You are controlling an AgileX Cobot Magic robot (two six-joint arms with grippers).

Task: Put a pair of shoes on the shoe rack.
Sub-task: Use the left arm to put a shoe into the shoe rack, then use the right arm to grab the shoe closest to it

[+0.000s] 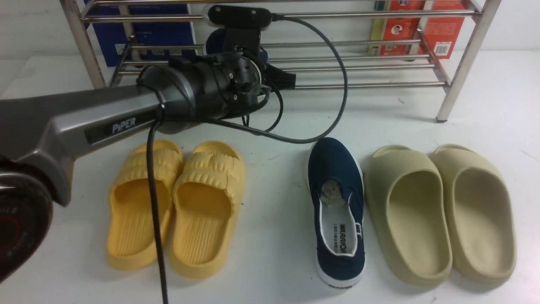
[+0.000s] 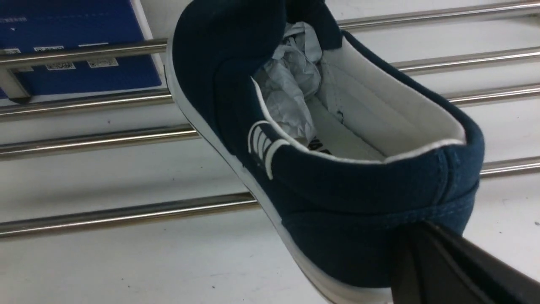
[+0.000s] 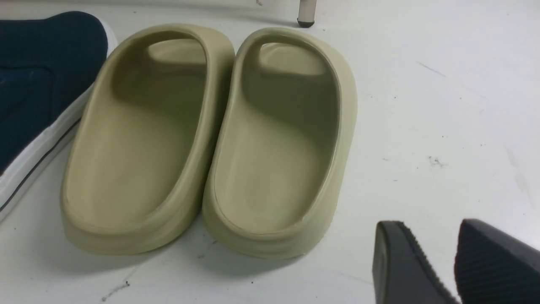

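Note:
One navy shoe [image 2: 337,185] with a white sole and paper stuffing hangs tilted over the shoe rack's steel tubes [image 2: 105,215]. My left gripper [image 2: 422,230] is shut on its heel. In the front view my left wrist [image 1: 219,84] reaches into the shoe rack [image 1: 358,66] and hides most of that shoe. The other navy shoe [image 1: 337,202] lies on the white table, toe toward the rack, and its edge [image 3: 38,76] shows in the right wrist view. My right gripper [image 3: 428,227] stands open and empty above the table, beside the beige slides.
Two yellow ribbed slides [image 1: 177,202] lie left of the navy shoe, two beige foam slides [image 1: 438,211] [image 3: 211,139] right of it. A blue box [image 1: 143,33] and a red box [image 1: 434,29] stand behind the rack. My arm's black cable [image 1: 154,211] crosses the yellow slides.

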